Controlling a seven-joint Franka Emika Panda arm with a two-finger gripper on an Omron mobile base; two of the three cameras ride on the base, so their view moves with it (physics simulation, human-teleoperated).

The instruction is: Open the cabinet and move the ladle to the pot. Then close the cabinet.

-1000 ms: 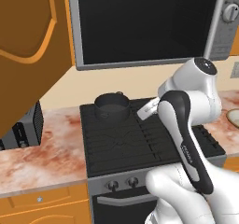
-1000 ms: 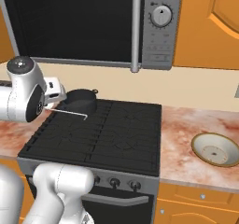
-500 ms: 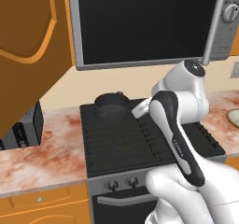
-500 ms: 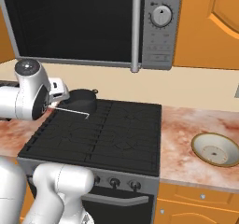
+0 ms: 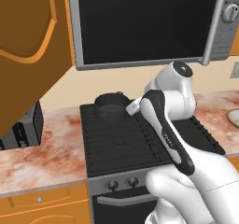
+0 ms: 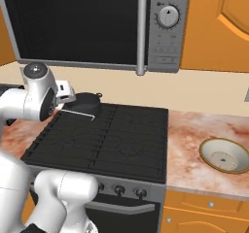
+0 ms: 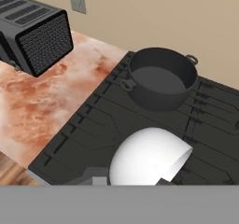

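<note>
Far left, the cabinet [image 5: 28,55] door hangs swung wide out over the worktop [image 5: 46,148], so the opening step looks done. Just below it sits the black toaster [image 7: 35,34] on the marbled worktop, not part of the job. Moving right onto the stove [image 6: 107,140], there's the pot [image 7: 161,78] on the far left burner, and from the hand view its inside looks bare, so nothing has been delivered yet.

Now the ladle [image 6: 78,113]: in the right base view its thin handle juts out from the claw [image 6: 61,109] across the front of the pot, its hooked end over the stove near the pot's lower right, and its pale round bowl [image 7: 149,157] bulges up close under the hand camera, on the near side of the pot. The claw is clamped tight on the ladle (the tips themselves are hidden behind that bowl), carried above the burners.

So my read: cabinet opened, ladle fetched and nearly there. Left to do: get the ladle over the rim and let go, then swing back left and shut that door.
</note>
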